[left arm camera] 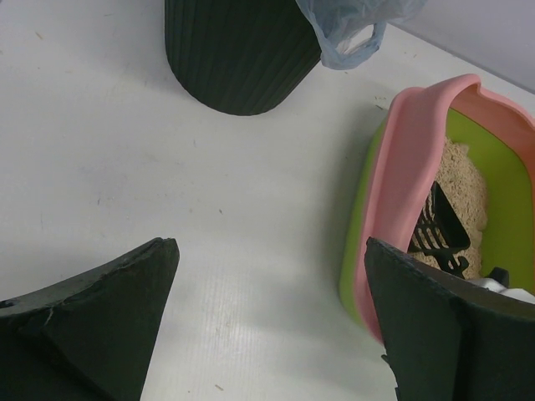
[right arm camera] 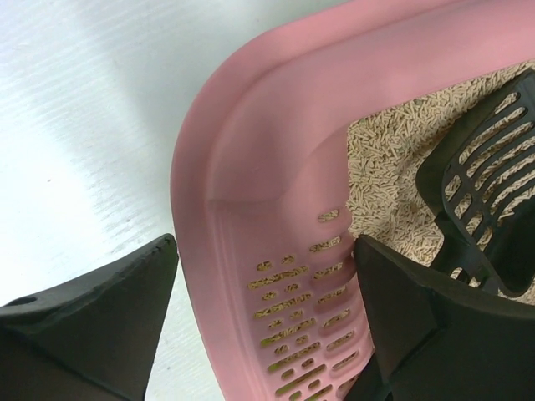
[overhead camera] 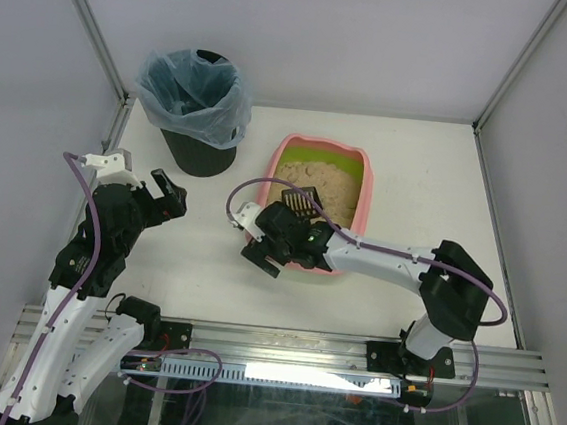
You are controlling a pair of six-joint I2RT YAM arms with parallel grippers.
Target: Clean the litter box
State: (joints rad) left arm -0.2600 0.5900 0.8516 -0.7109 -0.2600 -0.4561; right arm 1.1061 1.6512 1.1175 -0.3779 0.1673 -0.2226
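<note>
The pink litter box (overhead camera: 368,196) with a lime-green inner rim and tan litter (overhead camera: 325,181) sits at the table's middle. A small black slotted scoop (overhead camera: 300,202) lies in the litter near its near-left end. My right gripper (overhead camera: 271,241) is open over that near-left corner. In the right wrist view its jaws (right arm camera: 266,251) straddle the slotted ledge (right arm camera: 309,284), with the scoop (right arm camera: 485,184) just beyond the right finger. My left gripper (overhead camera: 169,202) is open and empty over bare table left of the box. Its view (left arm camera: 272,251) shows the box (left arm camera: 410,167) and the scoop (left arm camera: 439,225).
A black round bin lined with a blue bag (overhead camera: 195,104) stands at the back left; it also shows in the left wrist view (left arm camera: 238,50). White walls with metal posts enclose the table's back and sides. A metal rail (overhead camera: 280,348) runs along the near edge.
</note>
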